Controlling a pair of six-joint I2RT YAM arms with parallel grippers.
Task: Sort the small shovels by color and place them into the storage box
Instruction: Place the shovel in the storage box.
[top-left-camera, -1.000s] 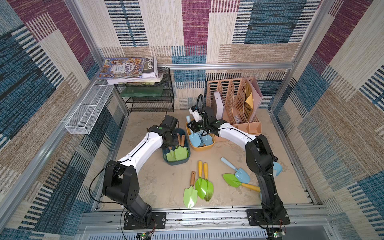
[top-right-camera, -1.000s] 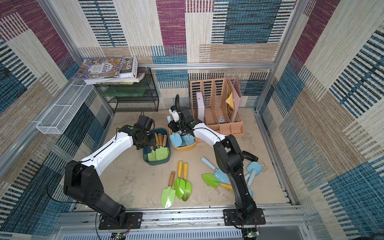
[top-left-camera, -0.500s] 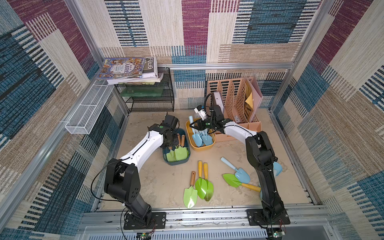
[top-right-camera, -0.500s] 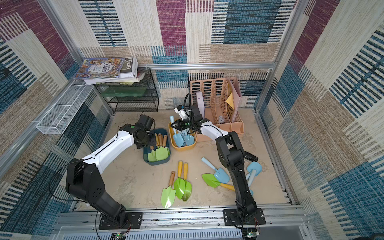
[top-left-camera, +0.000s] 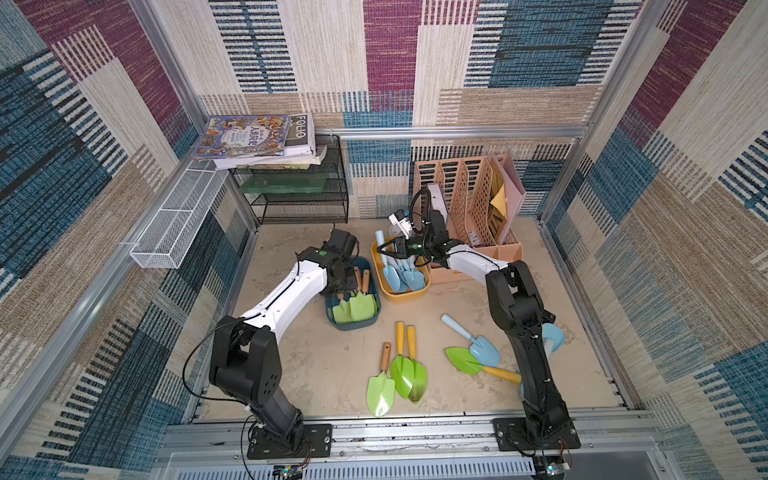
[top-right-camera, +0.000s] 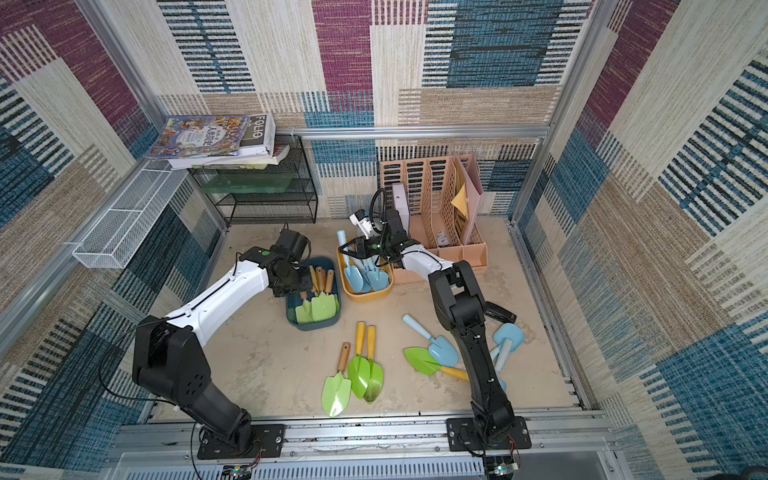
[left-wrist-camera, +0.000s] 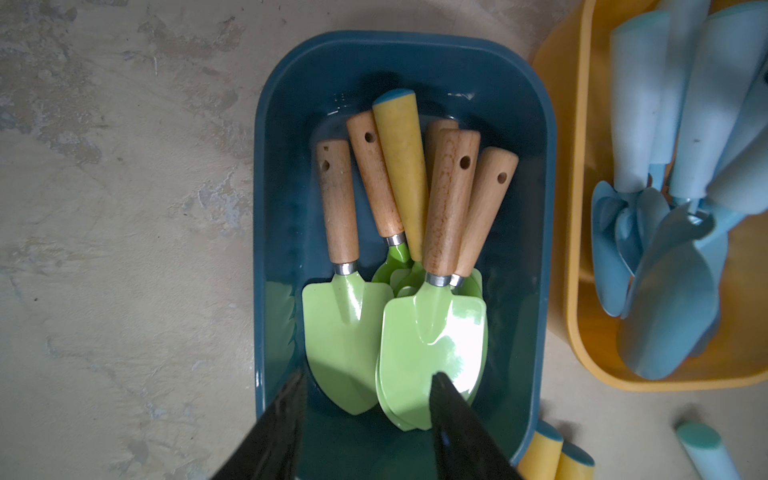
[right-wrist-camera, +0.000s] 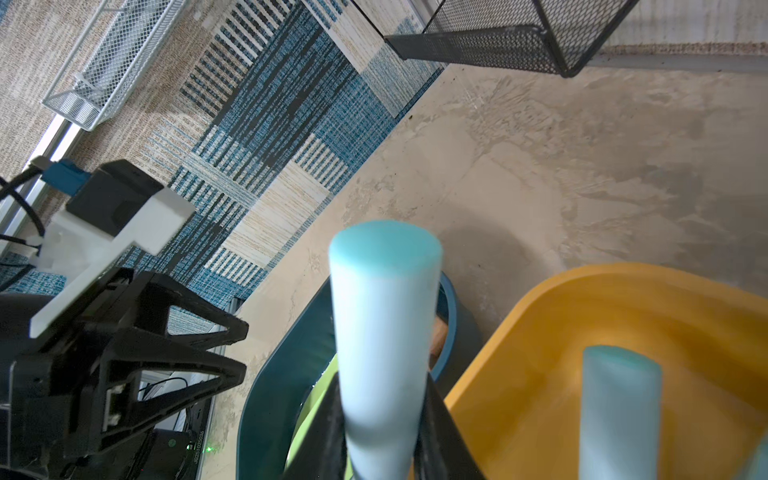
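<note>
My right gripper is shut on the handle of a pale blue shovel. In both top views that gripper holds the shovel's handle up over the far end of the yellow box, where several blue shovels lie. My left gripper hangs open and empty over the teal box, above several green shovels with wooden or yellow handles. Loose on the floor lie three green shovels, a green and blue pair, and more blue ones behind the right arm.
A pink file organizer stands just behind the right wrist. A black mesh rack with books on top fills the back left corner. A white wire basket hangs on the left wall.
The right wrist has shifted a little to the right, toward the organizer, still gripping the blue shovel over the yellow box. The left gripper has stayed over the teal box.
</note>
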